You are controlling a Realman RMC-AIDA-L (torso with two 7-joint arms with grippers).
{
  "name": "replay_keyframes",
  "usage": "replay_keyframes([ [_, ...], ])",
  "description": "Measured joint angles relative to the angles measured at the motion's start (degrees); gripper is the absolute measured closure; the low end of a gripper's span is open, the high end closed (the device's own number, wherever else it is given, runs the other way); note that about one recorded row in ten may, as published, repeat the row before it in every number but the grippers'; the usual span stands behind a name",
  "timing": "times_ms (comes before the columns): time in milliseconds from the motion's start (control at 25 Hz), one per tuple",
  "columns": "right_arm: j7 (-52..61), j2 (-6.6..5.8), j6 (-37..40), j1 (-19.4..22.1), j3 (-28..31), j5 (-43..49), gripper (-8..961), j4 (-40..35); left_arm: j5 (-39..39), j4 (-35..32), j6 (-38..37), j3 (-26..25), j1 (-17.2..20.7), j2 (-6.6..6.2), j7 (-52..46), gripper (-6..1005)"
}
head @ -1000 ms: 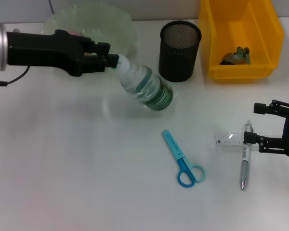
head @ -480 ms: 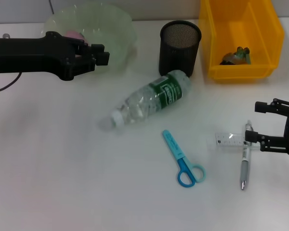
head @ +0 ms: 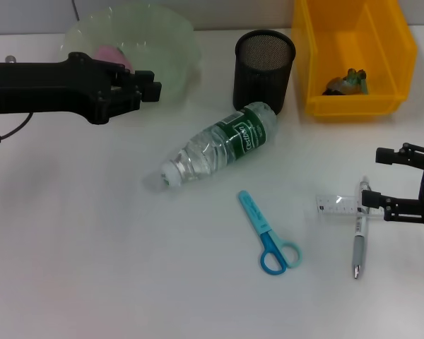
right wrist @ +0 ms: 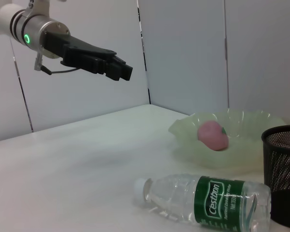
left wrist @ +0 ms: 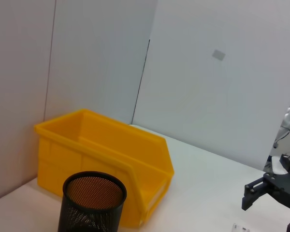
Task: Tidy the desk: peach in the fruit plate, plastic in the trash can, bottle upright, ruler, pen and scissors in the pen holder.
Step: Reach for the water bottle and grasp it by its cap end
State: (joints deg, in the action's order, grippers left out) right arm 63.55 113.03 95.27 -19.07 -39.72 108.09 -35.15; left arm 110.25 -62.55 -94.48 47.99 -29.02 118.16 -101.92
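- Clear plastic bottle with green label (head: 220,143) lies on its side mid-frame, below and right of the black left gripper (head: 154,83).
- Long axis diagonal: white cap lower left, base upper right beside the black mesh pen holder (head: 264,65).
- Left gripper's fingers are together, holding nothing.
- Black right gripper (head: 381,180), right edge, fingers spread, empty.

white table (head: 92,247). lying on it: bottle (head: 220,143) on its side, cap toward the near left; blue scissors (head: 268,236); clear ruler (head: 339,206) with pen (head: 357,236) across it. standing at the far edge: green plate (head: 166,42), black mesh holder (head: 263,65), yellow bin (head: 353,56).
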Motion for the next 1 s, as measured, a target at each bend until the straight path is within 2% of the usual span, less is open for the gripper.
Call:
replay_keyframes([
  [1000,0.1,0.0,0.4,0.0,0.1,0.0,125,0.0,-0.6,0.8,0.1,0.1,0.2,-0.01,0.8,668],
])
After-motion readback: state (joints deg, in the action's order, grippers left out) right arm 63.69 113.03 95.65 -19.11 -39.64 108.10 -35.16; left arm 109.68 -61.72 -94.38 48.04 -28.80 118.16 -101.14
